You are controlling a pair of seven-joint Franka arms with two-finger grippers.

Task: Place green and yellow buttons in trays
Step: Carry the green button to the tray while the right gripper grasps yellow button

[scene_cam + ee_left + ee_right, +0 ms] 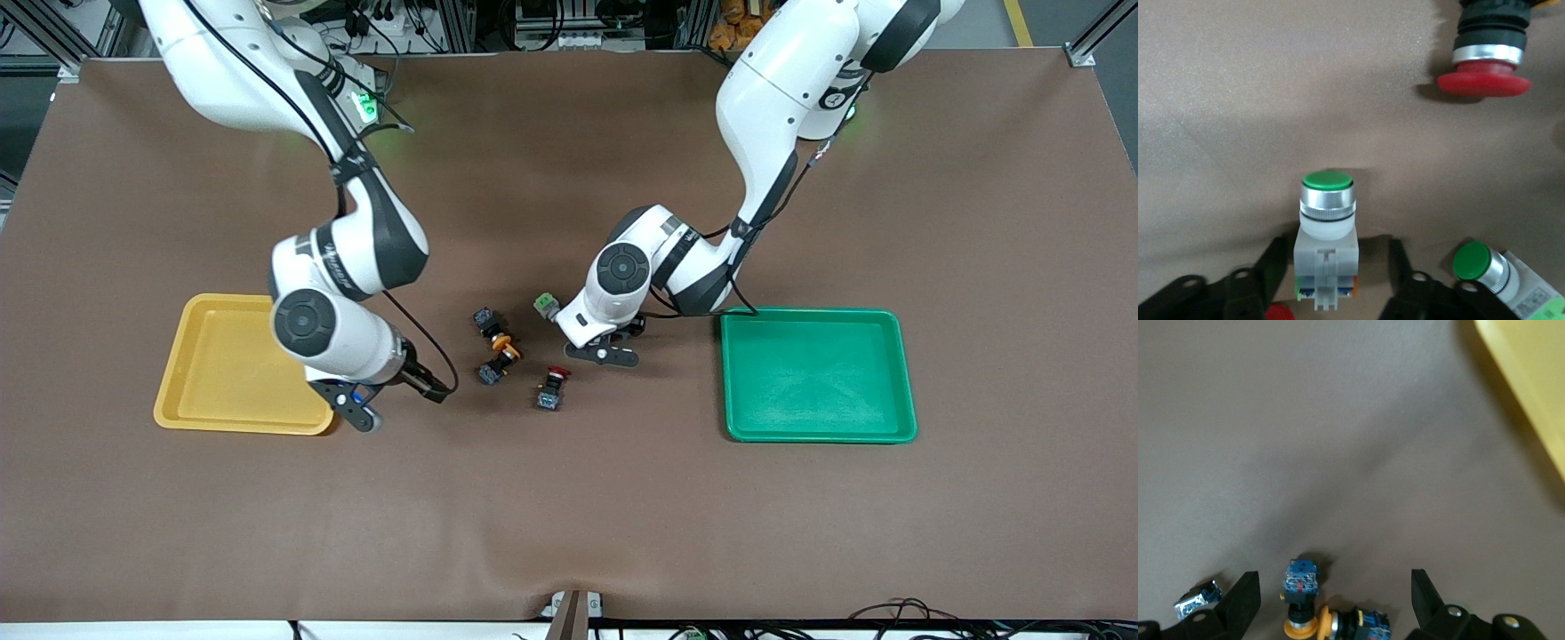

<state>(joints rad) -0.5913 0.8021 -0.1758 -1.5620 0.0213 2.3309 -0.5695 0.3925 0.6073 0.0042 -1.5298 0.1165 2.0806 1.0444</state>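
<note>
Down low, my left gripper (1328, 280) had its jaws partly open around a green button (1327, 233) on the table (569, 516), near the green tray (818, 373). My right gripper (1335, 600) hung wide open, empty, over the table beside the yellow tray (231, 364).

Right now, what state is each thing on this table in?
Left gripper: open, low around a green button.
That green button: lying on the table, not yet gripped.
Second green button: lying beside it.
Yellow buttons: lying, caps together.
Red button: on its side.
Right gripper: open, above the table beside yellow tray.
Green tray: empty.
</note>
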